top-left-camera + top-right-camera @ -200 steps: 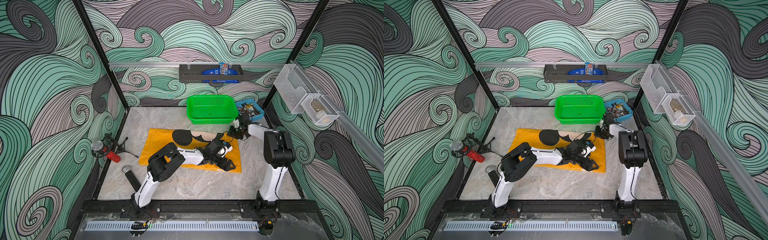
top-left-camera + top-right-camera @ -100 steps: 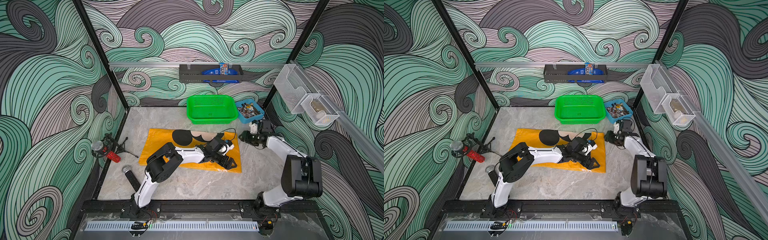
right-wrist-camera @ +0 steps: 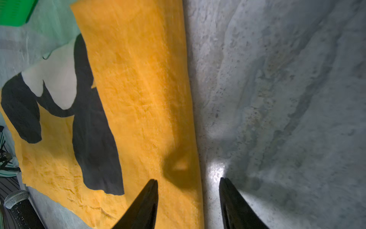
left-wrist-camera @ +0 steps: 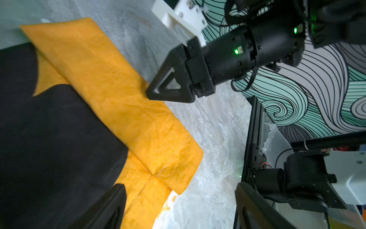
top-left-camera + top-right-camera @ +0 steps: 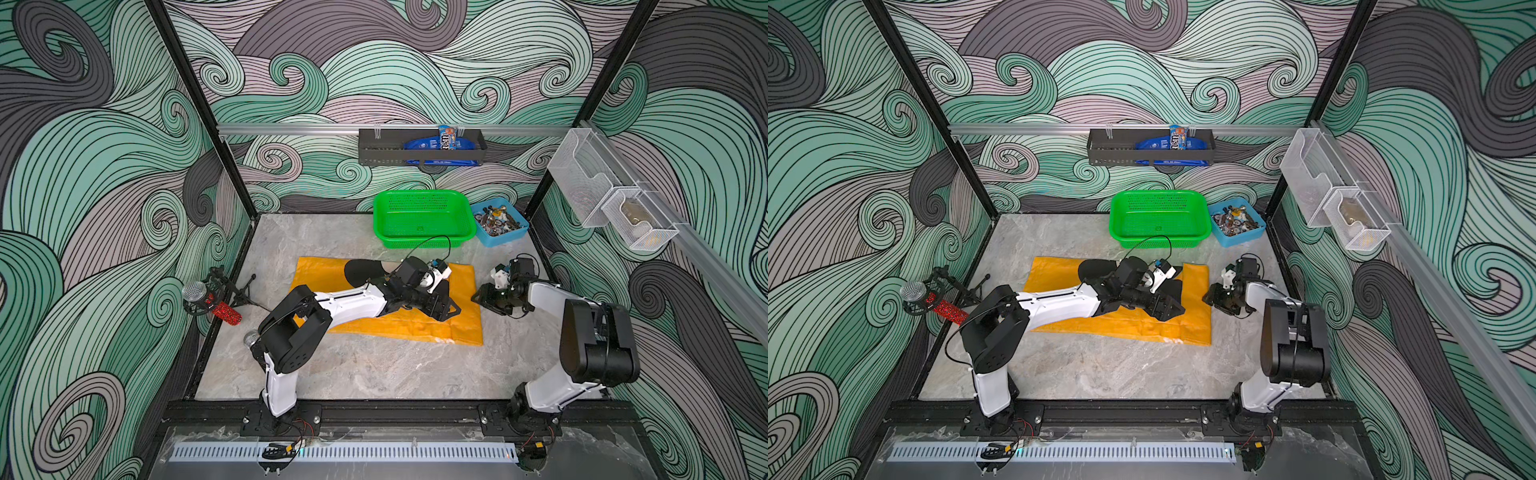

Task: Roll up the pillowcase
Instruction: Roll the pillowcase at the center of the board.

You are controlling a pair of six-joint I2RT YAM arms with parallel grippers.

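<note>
- Right wrist view: right tool [image 3: 188, 179] stands spread with nothing in it; one finger [image 3: 142, 206] is over the pillowcase [image 3: 138, 99], the other over bare tabletop [image 3: 277, 99], straddling the folded edge
- Left wrist view: left tool [image 4: 179, 185] is spread wide and empty, well above the cloth near the same end; it does not touch the cloth
- Location: in both top views the pillowcase lies flat mid-tabletop, just in front of the green basket [image 5: 422, 216], black print [image 5: 361, 270] up, with the left arm [image 5: 345, 303] reaching across it
- Condition: the end by the right arm [image 5: 548, 299] is turned over once into a flat yellow band [image 4: 122, 95]; the rest is unrolled. Judged: the roll is barely begun
- Step in hand, judged: taking hold of the band for the next turn
- Recommended: set the two tools well apart along the band, so both ends turn together and the roll does not go conical
- Recommended: pinch the full thickness of the band, not the top layer alone; thin cloth is likely to peel open otherwise
- Recommended: carry the band over in a low arc towards the unrolled end, press it down before letting go, and keep each turn tight
- Risk: the left arm lies over the unrolled part and would block the roll's path; it should clear as the band advances
- Risk: dragging rather than lifting may bunch the wrinkled cloth on the smooth tabletop
</note>
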